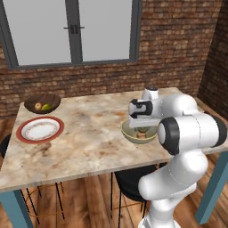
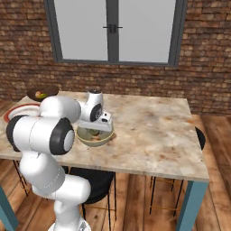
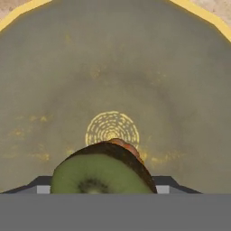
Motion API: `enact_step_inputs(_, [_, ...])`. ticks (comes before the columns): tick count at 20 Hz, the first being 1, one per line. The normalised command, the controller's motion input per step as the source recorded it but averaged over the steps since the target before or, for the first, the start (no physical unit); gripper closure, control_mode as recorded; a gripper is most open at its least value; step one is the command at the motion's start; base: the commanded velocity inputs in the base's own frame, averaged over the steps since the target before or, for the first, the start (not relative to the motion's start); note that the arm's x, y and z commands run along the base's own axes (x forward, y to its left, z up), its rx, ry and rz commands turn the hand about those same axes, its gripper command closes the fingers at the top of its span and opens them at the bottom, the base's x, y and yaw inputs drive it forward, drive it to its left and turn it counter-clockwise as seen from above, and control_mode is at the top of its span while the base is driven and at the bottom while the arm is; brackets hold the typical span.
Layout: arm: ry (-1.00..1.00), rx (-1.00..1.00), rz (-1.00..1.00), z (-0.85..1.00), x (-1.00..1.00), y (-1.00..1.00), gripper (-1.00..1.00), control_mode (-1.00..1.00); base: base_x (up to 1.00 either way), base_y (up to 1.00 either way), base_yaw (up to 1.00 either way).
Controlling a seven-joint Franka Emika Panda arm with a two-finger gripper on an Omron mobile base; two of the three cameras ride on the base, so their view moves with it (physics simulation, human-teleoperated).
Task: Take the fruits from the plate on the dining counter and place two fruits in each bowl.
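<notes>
The white arm reaches forward and down so that the gripper hangs inside the pale beige-green bowl, which stands on the dining counter near its front edge. In the hand view the gripper looks straight into the bowl's olive interior, where a ring pattern marks the centre of the floor. A cut green fruit with a brown skin and a dark seeded core sits between the two dark finger tips, which stand just beside it at either side; whether they press on it or stand slightly clear cannot be told. Behind this fruit, a sliver of a brownish-orange fruit shows on the bowl floor. In the right base view the same bowl lies under the hand, with fruit dimly visible inside. At the far left corner of the counter stands the dark brown wooden bowl, holding a pale peach-tan fruit and a yellow-green fruit side by side. Just in front of it lies the plate, white with a broad red rim. Behind the counter rises a brick wall with a grey-framed window
</notes>
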Motion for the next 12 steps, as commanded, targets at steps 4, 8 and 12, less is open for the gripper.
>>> enact_step_inputs(4, [0.0, 0.0, 0.0, 0.0, 0.0, 0.0, -1.0, -1.0, 0.0, 0.0, 0.0])
enact_step_inputs(8, [-0.01, 0.0, 0.0, 0.02, -0.13, 0.0, -1.0, -1.0, 0.0, 0.0, 0.0])
enact_step_inputs(12, [-0.1, 0.0, 0.0, 0.41, -0.43, 0.0, -1.0, -1.0, 0.0, 0.0, 0.0])
